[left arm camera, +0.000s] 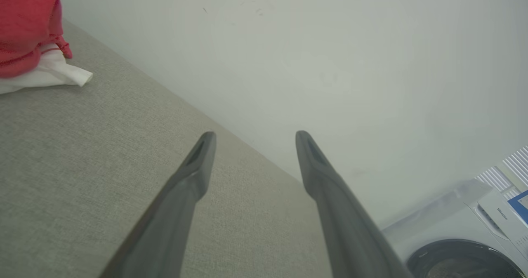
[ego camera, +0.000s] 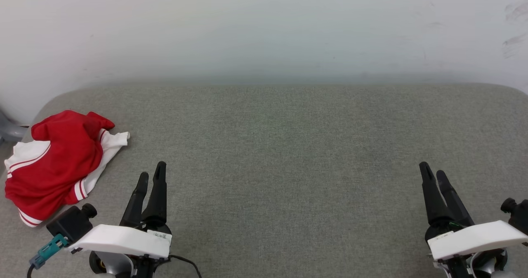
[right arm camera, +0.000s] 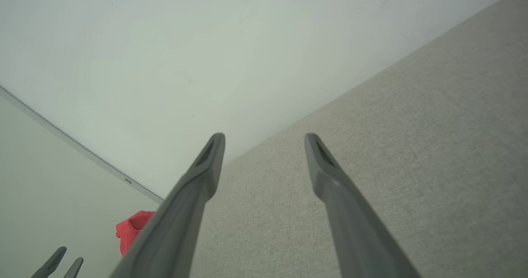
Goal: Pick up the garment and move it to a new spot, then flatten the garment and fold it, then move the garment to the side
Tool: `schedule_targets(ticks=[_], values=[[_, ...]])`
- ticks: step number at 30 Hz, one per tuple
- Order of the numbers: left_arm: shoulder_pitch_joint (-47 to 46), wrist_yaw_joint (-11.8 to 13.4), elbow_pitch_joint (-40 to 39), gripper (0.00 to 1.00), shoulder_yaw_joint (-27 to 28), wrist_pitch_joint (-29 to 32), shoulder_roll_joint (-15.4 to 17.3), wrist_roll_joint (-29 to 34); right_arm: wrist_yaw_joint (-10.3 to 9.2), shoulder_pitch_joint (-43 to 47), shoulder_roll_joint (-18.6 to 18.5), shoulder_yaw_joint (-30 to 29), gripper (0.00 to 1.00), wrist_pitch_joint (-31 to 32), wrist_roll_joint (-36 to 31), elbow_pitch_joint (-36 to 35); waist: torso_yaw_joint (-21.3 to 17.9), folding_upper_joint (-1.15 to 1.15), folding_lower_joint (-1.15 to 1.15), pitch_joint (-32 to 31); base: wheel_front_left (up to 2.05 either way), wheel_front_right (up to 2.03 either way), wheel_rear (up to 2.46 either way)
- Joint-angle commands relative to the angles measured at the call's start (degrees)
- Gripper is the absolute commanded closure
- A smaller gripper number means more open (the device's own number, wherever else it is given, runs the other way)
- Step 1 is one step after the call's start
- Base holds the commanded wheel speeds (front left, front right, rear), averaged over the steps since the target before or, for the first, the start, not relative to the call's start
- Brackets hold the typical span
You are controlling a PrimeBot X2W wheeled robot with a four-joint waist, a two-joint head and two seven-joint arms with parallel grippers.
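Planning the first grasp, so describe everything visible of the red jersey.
The jersey is soft cloth, red in the body with white sleeves edged in red-and-white stripes. It lies crumpled in a loose heap, with one white sleeve end poking out toward the middle of the surface. It rests near the left end of the grey fabric surface. Only that surface touches it. The open left end effector stands apart to its right.

Grey, fabric-topped table (ego camera: 288,146) spreads wide, its far corners rounded. Behind it is a pale wall (ego camera: 264,30), with dark scuffs (ego camera: 513,43) at the far right. Beyond the table's edge sits a white washing machine (left arm camera: 486,212) with a dark round door.
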Motion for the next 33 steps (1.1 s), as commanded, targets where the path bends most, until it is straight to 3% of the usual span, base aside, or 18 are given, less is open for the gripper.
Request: schedule_targets(ticks=[1, 16, 33], values=[[0.1, -0.1, -1.1, 0.0, -0.2, -0.6, 0.7, 2.9, -0.01, -0.1, 0.0, 0.4, 0.0, 0.1, -3.1, -1.6, 0.0, 0.0, 0.0, 0.0, 0.0, 0.0, 0.0], [1.2, 0.2, -1.9, 0.0, -1.8, -3.3, 1.6, 16.8, -0.01, 1.6, 0.1, 0.0, 0.0, 1.4, -17.5, -5.1, 0.4, 0.0, 0.0, -0.4, 0.0, 0.0, 0.0], [1.7, 1.2, -1.3, 0.0, -3.3, -5.7, 2.6, 27.1, -0.01, 2.9, 0.1, -1.2, 0.0, 2.3, -28.0, -7.0, 0.5, 0.0, 0.0, -0.4, 0.0, 0.0, 0.0]])
